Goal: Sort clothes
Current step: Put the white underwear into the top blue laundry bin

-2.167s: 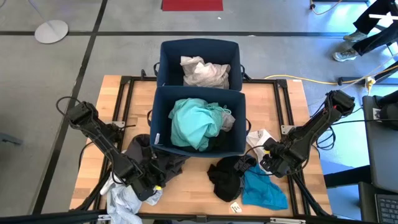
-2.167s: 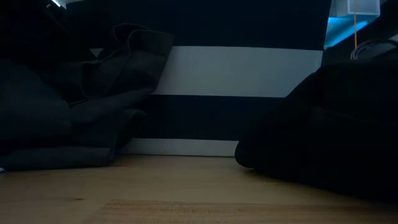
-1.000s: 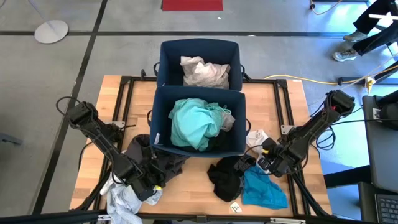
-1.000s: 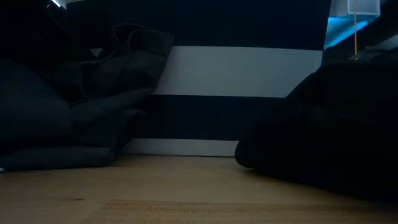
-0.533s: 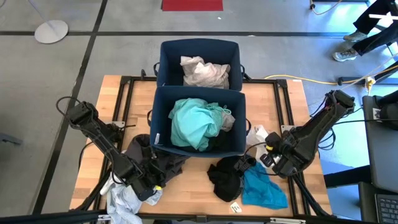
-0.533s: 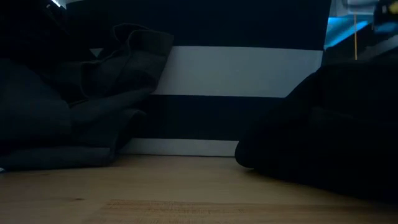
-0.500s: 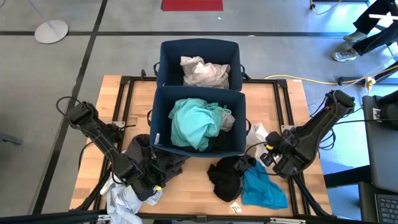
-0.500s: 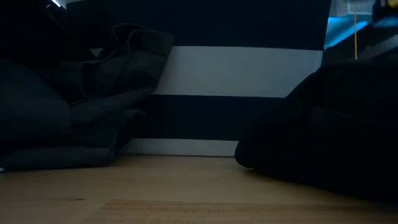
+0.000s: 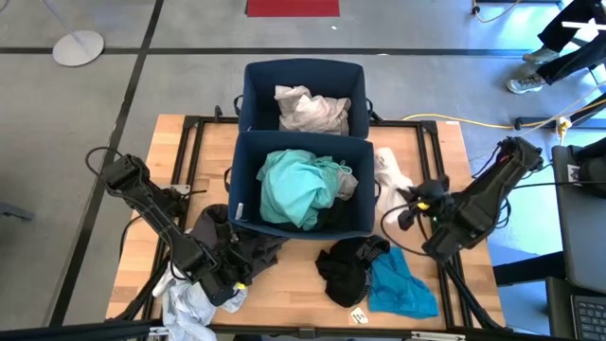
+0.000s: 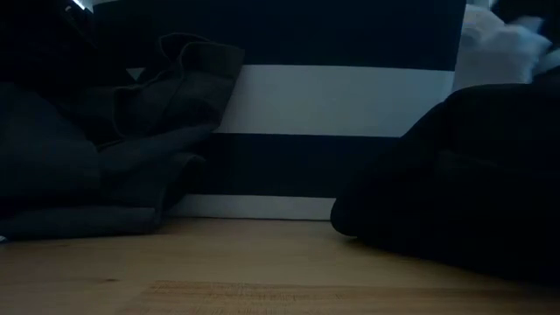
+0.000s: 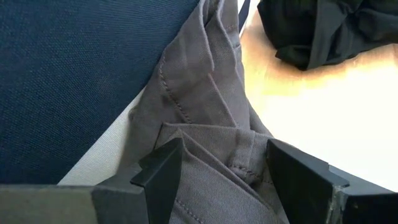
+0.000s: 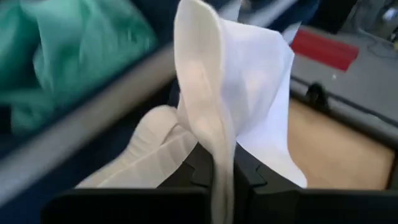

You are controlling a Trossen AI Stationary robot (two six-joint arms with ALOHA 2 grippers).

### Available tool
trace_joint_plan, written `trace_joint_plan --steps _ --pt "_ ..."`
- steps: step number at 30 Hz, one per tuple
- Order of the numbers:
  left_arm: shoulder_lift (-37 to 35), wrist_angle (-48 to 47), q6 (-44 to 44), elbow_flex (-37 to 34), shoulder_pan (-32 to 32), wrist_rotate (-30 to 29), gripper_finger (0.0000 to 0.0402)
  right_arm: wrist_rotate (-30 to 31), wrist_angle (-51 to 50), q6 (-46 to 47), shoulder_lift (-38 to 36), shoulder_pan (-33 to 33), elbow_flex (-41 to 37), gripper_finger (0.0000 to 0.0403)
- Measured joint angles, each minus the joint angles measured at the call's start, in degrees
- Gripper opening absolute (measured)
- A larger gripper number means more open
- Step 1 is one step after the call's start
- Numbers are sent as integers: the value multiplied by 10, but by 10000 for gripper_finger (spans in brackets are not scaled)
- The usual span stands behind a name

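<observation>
My right gripper [image 9: 409,202] is shut on a white garment [image 9: 388,174] beside the right wall of the near navy bin [image 9: 365,218]. The garment also shows in the right wrist view [image 12: 249,81] and the low view [image 10: 503,39]. My left gripper [image 11: 227,180] is open at the table's near left [image 9: 227,277], its fingers on either side of folds of a dark grey garment [image 11: 205,112]; whether they touch it I cannot tell. The near bin holds turquoise clothes [image 9: 298,188]. The far bin [image 9: 254,95] holds cream clothes [image 9: 311,110]. My right gripper pinches a bunched fold of the white garment [image 12: 216,163] between its two fingers. The cloth stands up past the fingertips in several layers, and a ribbed part [image 12: 149,152] droops to one side. The garment is lifted clear of the table.
A black garment [image 9: 346,270] and a teal-blue garment [image 9: 398,289] lie on the table near the front edge, right of centre. A pale garment [image 9: 189,305] lies at the near left corner. A small tag [image 9: 360,315] lies at the front edge.
My right gripper has risen and gone toward the table's far edge, along the near bin's right wall. The white garment has gone with it, lifted off the table and now held clear. My left arm has kept still.
</observation>
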Motion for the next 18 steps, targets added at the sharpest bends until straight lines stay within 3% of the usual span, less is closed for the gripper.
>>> trace_joint_plan --steps 10,18 --pt "0 0 12 0 0 0 224 111 3 -216 -1 -96 126 20" --pt "0 0 34 0 0 -5 224 114 81 -461 -1 -211 199 21"
